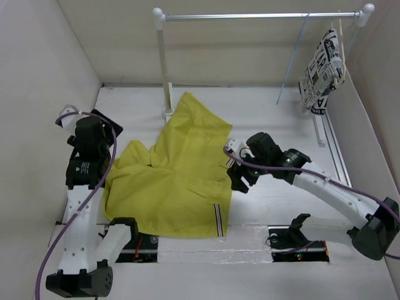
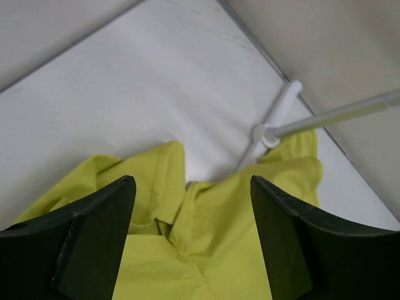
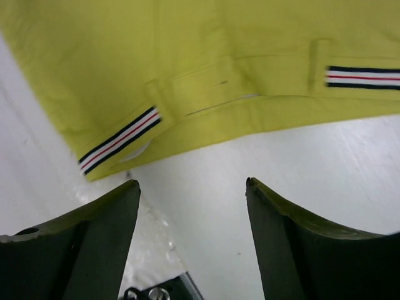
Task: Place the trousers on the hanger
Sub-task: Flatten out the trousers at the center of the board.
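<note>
The lime-yellow trousers (image 1: pixel 181 178) lie spread flat on the white table, waistband to the right with striped trim bands (image 3: pixel 119 140). The thin light-blue hanger (image 1: pixel 292 59) hangs from the rail at the back right, far from both grippers. My left gripper (image 1: pixel 99 127) is open and empty, raised over the trousers' left part; yellow cloth (image 2: pixel 219 237) shows between and below its fingers. My right gripper (image 1: pixel 240 178) is open and empty over bare table, just off the waistband edge (image 3: pixel 187 50), not touching it.
A white clothes rack stands at the back, with rail (image 1: pixel 250 16), post (image 1: pixel 164 62) and foot (image 2: pixel 269 134) by the trousers' far end. A newspaper-print cloth (image 1: pixel 322 69) hangs on a wooden hanger at the rail's right end. Walls enclose left, back and right.
</note>
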